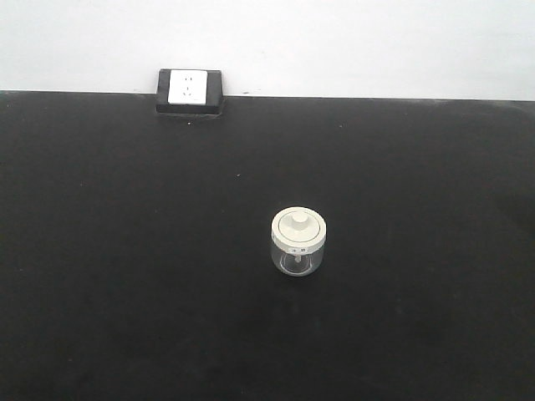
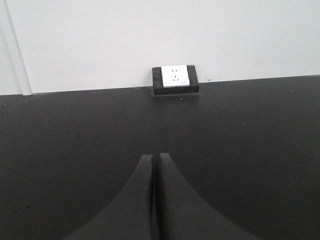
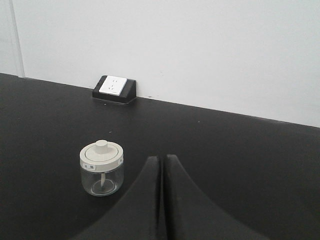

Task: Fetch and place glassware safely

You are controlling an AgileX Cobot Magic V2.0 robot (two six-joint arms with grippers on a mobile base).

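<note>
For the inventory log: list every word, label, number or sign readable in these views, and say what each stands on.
Nothing can be quoted with confidence.
Glass jar: a small white label on the lid's rim carries dark marks, too small and blurred to read.
Wall socket: only plug holes on its white face; no lettering can be made out.
Black table: no markings visible.
</note>
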